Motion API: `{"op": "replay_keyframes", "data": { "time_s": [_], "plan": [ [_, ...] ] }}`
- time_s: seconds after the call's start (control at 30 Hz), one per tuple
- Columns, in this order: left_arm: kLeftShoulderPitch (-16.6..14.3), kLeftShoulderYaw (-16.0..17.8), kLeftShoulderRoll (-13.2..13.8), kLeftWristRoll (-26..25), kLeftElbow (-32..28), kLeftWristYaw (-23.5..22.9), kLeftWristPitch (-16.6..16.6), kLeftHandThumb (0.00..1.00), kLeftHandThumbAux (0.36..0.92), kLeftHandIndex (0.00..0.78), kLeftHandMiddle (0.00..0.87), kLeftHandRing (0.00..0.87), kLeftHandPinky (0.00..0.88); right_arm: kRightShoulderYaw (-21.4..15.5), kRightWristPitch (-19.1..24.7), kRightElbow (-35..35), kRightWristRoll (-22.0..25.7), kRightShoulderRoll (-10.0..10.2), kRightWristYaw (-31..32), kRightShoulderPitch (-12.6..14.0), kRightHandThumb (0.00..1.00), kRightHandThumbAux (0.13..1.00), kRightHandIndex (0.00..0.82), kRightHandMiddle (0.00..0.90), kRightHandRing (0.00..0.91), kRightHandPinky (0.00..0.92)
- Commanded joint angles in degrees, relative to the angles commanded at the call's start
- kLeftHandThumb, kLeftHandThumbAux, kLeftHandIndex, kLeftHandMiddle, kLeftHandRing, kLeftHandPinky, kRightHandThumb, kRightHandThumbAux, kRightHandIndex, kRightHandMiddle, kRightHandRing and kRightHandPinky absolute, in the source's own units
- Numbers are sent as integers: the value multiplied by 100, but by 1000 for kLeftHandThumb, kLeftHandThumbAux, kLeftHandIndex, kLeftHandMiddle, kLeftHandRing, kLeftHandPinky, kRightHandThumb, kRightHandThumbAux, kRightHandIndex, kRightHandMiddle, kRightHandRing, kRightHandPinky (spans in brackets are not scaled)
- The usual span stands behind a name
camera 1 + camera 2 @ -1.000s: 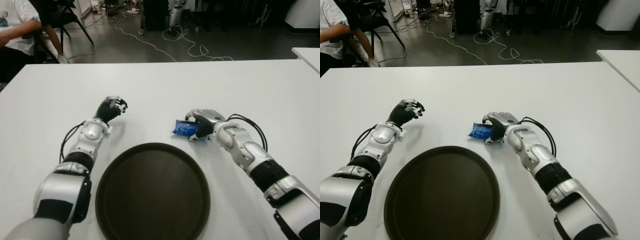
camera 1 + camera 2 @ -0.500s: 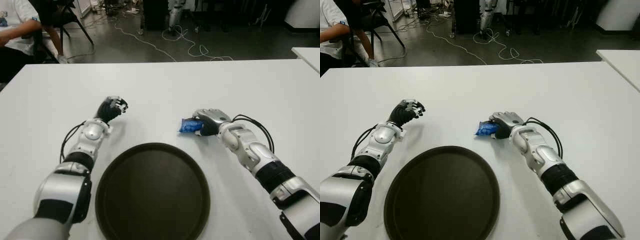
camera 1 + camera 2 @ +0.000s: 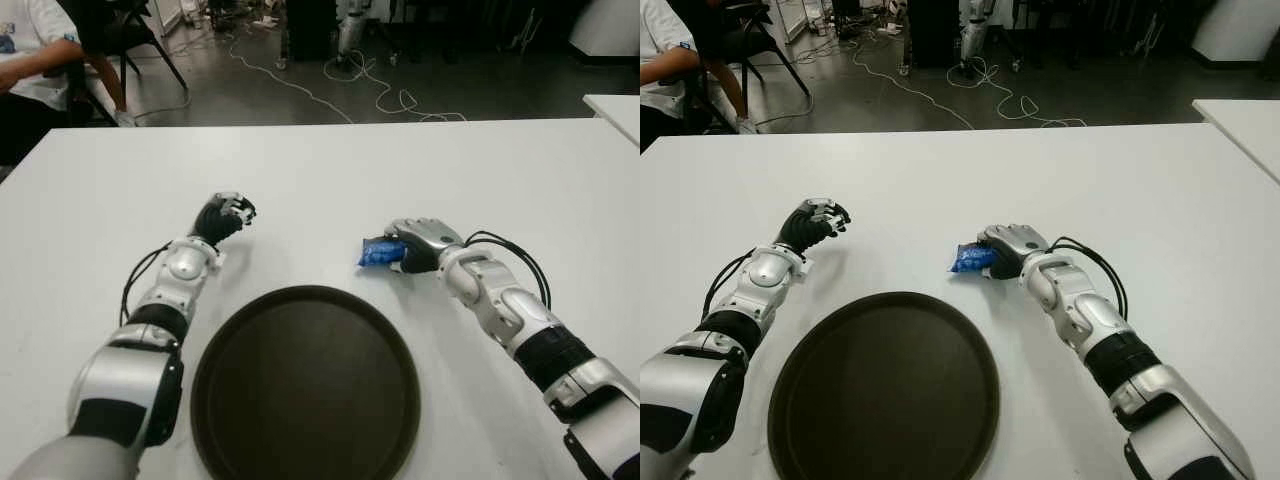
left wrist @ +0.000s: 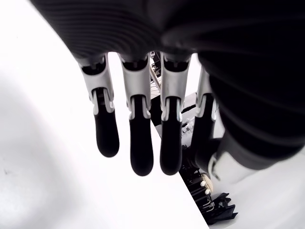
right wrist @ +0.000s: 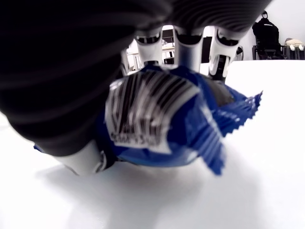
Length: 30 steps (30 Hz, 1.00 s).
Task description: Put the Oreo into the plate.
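A blue Oreo packet (image 3: 377,252) sits in my right hand (image 3: 420,243), just behind the right part of the plate's rim. In the right wrist view the fingers (image 5: 190,45) wrap over the packet (image 5: 157,119), whose barcode label faces the camera, low over the white table. The plate (image 3: 305,385) is a dark brown round one near the table's front edge, with nothing on it. My left hand (image 3: 225,215) shows behind the left part of the plate, fingers (image 4: 138,143) relaxed and holding nothing.
The white table (image 3: 450,170) stretches wide behind both hands. A seated person (image 3: 30,60) is at the far left beyond the table. Cables (image 3: 340,85) lie on the floor behind it. Another white table's corner (image 3: 615,105) shows at the right.
My right hand has shifted a little to the right and back with the Oreo packet in its fingers. The left hand and the plate have not moved.
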Motion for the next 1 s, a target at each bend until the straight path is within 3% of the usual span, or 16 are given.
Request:
{"op": "replay_keyframes", "data": {
  "time_s": [0.57, 1.0],
  "plan": [
    [1, 61, -8, -69, 18, -43, -16, 942, 653, 481, 440, 448, 415, -71, 20, -193, 1, -53, -53, 47, 686, 724, 428, 597, 597, 568],
    [12, 51, 42, -57, 24, -89, -7, 942, 654, 483, 438, 445, 402, -321, 357, -1995, -360, -296, 248, 87, 688, 725, 430, 667, 660, 647]
  ]
}}
